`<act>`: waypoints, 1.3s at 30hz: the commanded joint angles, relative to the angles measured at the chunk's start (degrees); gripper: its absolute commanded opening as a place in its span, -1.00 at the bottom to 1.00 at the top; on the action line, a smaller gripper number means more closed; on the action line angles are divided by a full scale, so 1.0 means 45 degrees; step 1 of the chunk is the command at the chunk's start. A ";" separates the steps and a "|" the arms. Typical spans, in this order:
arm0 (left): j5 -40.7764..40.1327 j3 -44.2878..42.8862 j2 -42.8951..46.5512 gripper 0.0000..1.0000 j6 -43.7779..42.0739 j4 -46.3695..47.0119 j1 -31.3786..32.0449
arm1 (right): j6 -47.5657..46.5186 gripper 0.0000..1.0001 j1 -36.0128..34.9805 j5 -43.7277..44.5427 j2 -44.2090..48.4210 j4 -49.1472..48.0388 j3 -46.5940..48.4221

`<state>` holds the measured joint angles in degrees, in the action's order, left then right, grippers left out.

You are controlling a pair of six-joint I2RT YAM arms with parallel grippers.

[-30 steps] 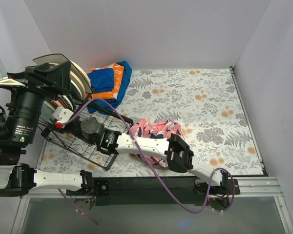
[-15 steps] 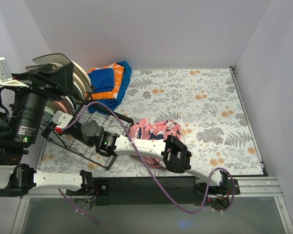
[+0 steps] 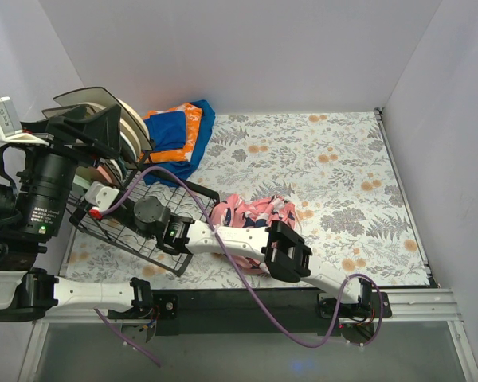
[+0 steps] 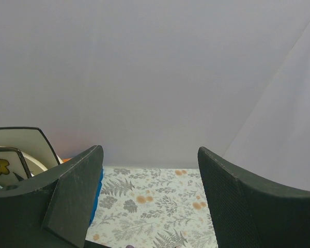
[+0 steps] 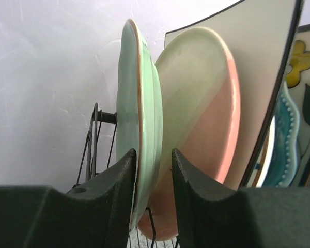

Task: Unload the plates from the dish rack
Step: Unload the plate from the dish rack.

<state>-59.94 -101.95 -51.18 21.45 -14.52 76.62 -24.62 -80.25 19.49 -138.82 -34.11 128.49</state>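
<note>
Mint plate (image 5: 140, 103) rim, right pincer (image 5: 152, 157) astride

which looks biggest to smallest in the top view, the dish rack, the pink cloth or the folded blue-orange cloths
1. dish rack: clearly the largest, even with arms over part of it.
2. folded blue-orange cloths and pink cloth: about alike. The right arm hides part of the pink one, so I won't rank them.

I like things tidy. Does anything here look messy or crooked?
Yes. The dish rack sits crooked at the left edge of the table, turned at an angle to it. The pink cloth lies crumpled in a heap near the middle.
</note>
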 commanded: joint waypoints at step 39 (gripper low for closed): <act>0.0078 0.0976 0.0728 0.45 -0.0919 0.1235 0.0005 | -0.3608 -0.97 0.0060 -0.1400 -0.0420 -0.2186 0.0881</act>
<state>-59.96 -97.38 -48.42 18.44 -9.96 76.62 -31.00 -79.81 15.68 -141.16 -35.70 130.08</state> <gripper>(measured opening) 0.722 0.293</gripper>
